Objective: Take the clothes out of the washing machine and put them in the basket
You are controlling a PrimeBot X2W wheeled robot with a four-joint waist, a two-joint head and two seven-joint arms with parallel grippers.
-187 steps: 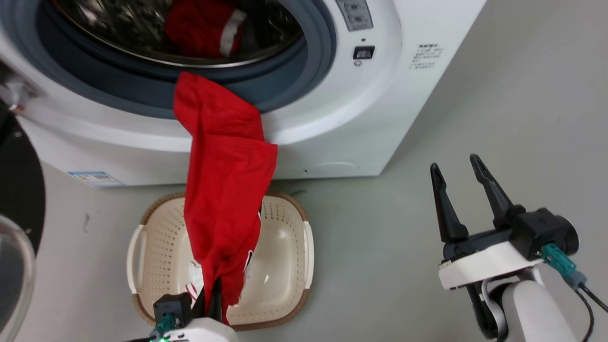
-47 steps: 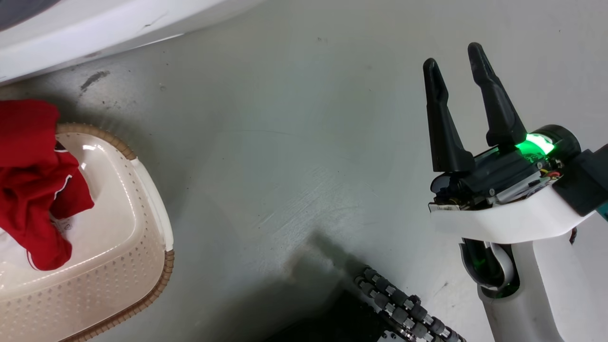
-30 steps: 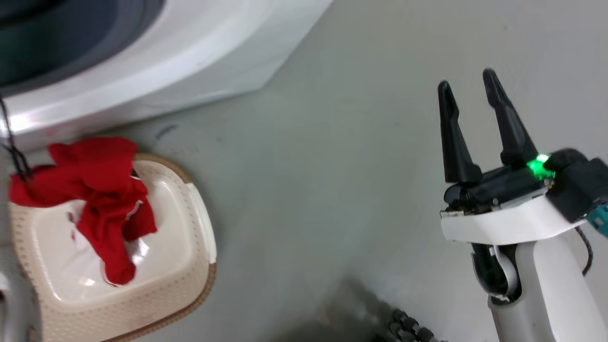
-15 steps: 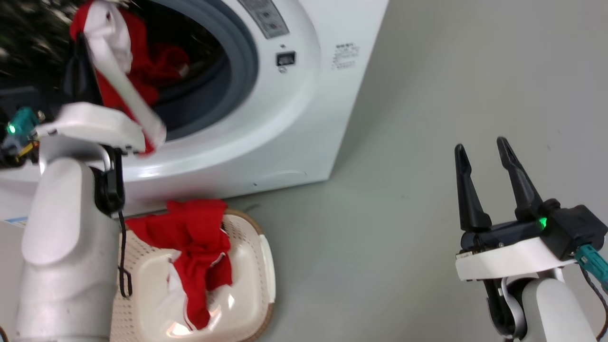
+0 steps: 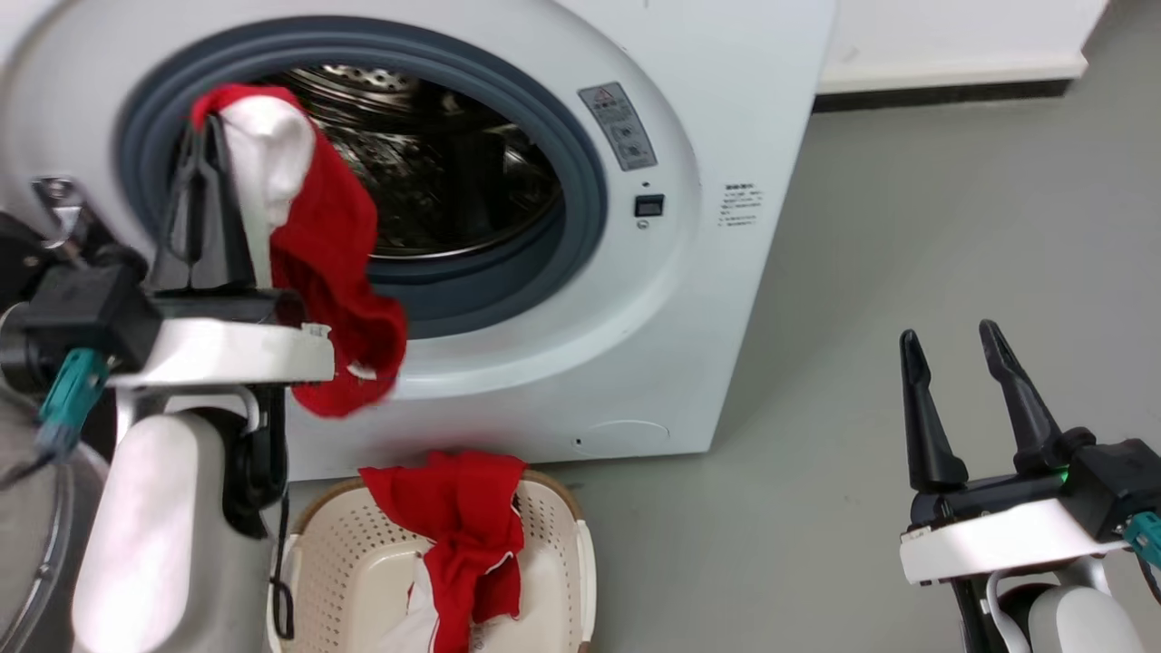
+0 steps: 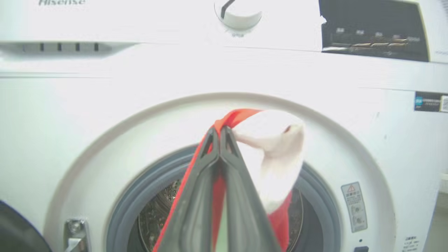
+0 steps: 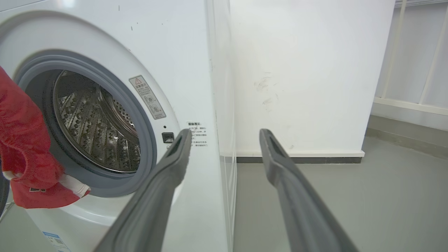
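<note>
Grey floor [image 5: 907, 227] and a white wall [image 5: 952, 32] frame the washing machine [image 5: 726, 109]. The left fingers [image 5: 207, 209], pressed together, pinch a red and white garment [image 5: 336, 245] by its top fold, high enough, I judge, to clear the door ring [image 5: 490, 286]. It hangs at nine o'clock of that ring, outside the drum [image 5: 435, 181], which looks empty. At six o'clock below, the basket [image 5: 336, 562] holds another red garment [image 5: 463, 508], draped over its far rim. The right fingers [image 5: 921, 435] stand spread and hold nothing, parked clear at four o'clock.
</note>
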